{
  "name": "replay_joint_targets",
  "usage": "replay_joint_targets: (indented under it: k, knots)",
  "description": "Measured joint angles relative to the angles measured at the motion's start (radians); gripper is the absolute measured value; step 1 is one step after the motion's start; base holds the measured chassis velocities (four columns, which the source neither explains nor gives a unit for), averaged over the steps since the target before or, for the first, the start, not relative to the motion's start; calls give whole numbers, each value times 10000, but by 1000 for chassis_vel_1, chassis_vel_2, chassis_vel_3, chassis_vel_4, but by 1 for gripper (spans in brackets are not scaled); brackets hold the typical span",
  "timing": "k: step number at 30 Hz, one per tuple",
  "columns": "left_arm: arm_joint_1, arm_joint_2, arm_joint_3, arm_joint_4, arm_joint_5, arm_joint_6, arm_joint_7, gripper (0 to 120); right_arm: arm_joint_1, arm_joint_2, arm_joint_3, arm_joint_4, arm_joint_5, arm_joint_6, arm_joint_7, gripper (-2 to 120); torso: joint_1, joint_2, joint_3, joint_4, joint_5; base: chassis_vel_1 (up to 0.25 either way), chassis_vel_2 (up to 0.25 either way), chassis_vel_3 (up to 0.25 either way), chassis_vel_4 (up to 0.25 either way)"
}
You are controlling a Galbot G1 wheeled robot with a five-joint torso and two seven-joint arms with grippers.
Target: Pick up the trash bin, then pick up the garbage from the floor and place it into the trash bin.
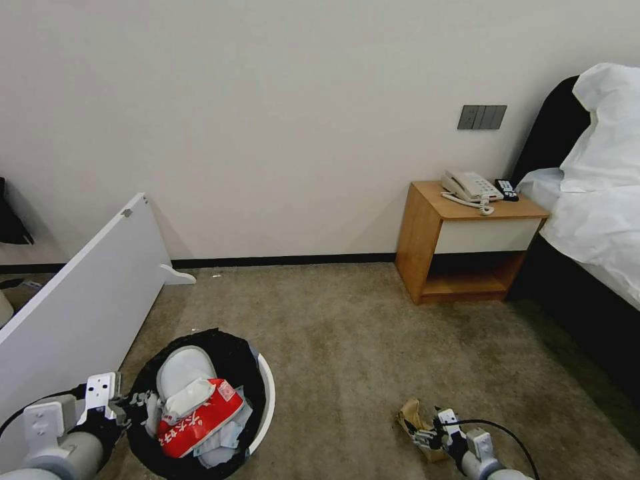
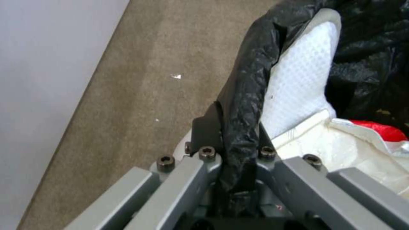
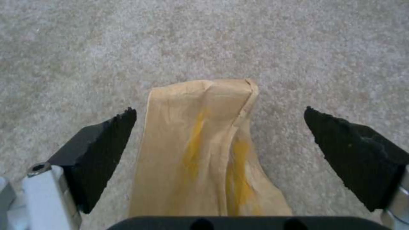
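Far left, a white board [image 1: 80, 300] is standing out from the wall. Just right of it the left gripper [image 1: 137, 403] is pinching the near-left rim of the trash bin [image 1: 265, 400]; in the left wrist view its fingers [image 2: 206, 127] are closed tight on the black bag [image 2: 247, 95] folded over that rim. The bin is sitting low at the left, holding a white slipper [image 1: 183, 367], a crumpled tissue [image 1: 190, 398] and a red snack packet [image 1: 200, 420] piled on top.

Centre: beige-brown carpet floor [image 1: 347, 333] is running back to a dark skirting and plain pale wall. A small white scrap [image 2: 175, 76] is lying on the carpet near the bin.

Right of centre, the crumpled brown paper bag [image 1: 415, 419] is lying on the floor. The right gripper [image 1: 427, 437] is reaching down low over it; its fingers [image 3: 102, 153] are spread wide, one each side of the bag [image 3: 204, 150], not touching it.

Far right, a wooden nightstand [image 1: 460, 247] is carrying a phone [image 1: 470, 187], with a bed [image 1: 593, 220] beside it.
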Motion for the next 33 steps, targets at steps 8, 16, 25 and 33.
replay_joint_targets:
  k: [8, 16, 25, 33]
  knots:
    - [-31, 27, -7, 0, -27, 0, 3, 1, 310, 252, -213, -290, 209, -8, -22, 100, 0, 0, 0, 0, 0, 0, 0, 0, 0]
    - [-18, 52, -31, -8, -39, 0, 3, 1, 616, 225, -671, -597, 586, -212, 26, 100, 0, 0, 0, 1, 1, 0, 0, 0, 0]
    - [-20, 86, -58, -29, -93, 0, 6, 1, 729, 221, -840, -1060, 732, -556, 198, 73, 0, 0, 0, 1, 1, 0, 0, 0, 0]
    - [-29, 149, -105, -30, -150, 0, 8, 1, 828, 207, -790, -1390, 827, -640, 205, 46, 0, 0, -1, 1, 0, 0, 0, 0, 0]
